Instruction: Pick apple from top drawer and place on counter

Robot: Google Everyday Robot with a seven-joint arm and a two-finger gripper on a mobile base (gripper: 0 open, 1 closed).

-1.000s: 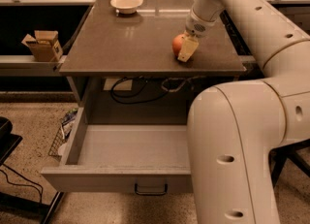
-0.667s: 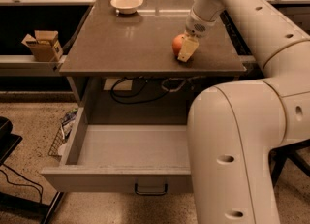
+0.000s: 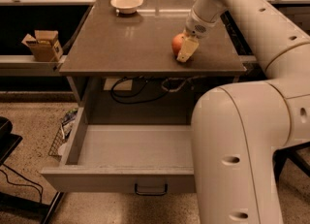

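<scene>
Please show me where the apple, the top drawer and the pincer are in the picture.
apple (image 3: 176, 43): camera view, on its visible red side.
top drawer (image 3: 131, 148): camera view, on its bare inner floor.
pincer (image 3: 184, 51): camera view, at its tip, beside the apple on the counter's (image 3: 126, 43) right part.

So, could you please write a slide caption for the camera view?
The gripper is at the apple on the counter, above the open top drawer.
</scene>
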